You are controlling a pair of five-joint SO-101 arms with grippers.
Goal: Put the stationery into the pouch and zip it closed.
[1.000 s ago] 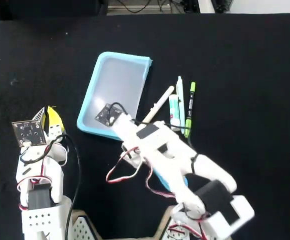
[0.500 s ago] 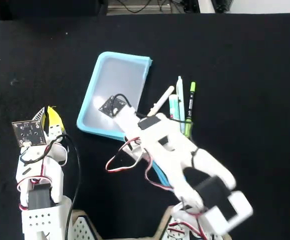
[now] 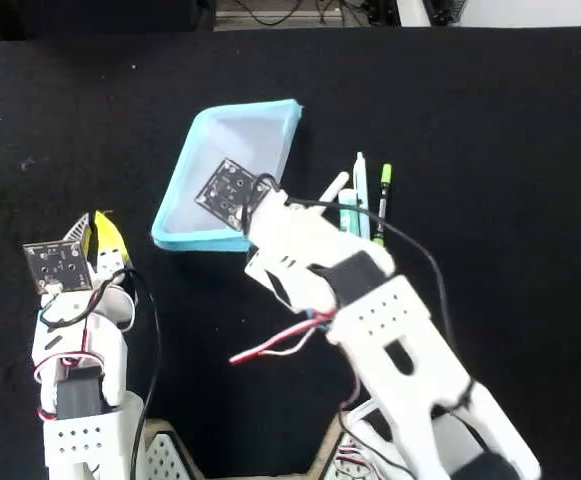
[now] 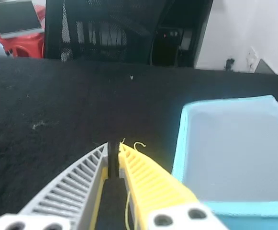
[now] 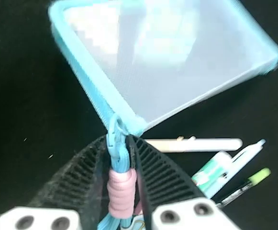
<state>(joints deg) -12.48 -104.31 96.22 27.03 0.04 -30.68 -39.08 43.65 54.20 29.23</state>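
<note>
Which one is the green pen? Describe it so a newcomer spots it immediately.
On the black table, a cluster of stationery lies right of the light blue pouch. The green pen is its outermost piece, farthest from the pouch: thin, lime-green-capped, beside the white pen.

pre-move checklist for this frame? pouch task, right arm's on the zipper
1. Right gripper holds the zipper pull: ok, shut on it.
2. Stationery inside the pouch: not ok. The pens and stick lie on the table beside it.
3. Pouch mouth open enough to load: cannot tell.
4. Left gripper out of the way: ok, shut and apart from the pouch.
</note>
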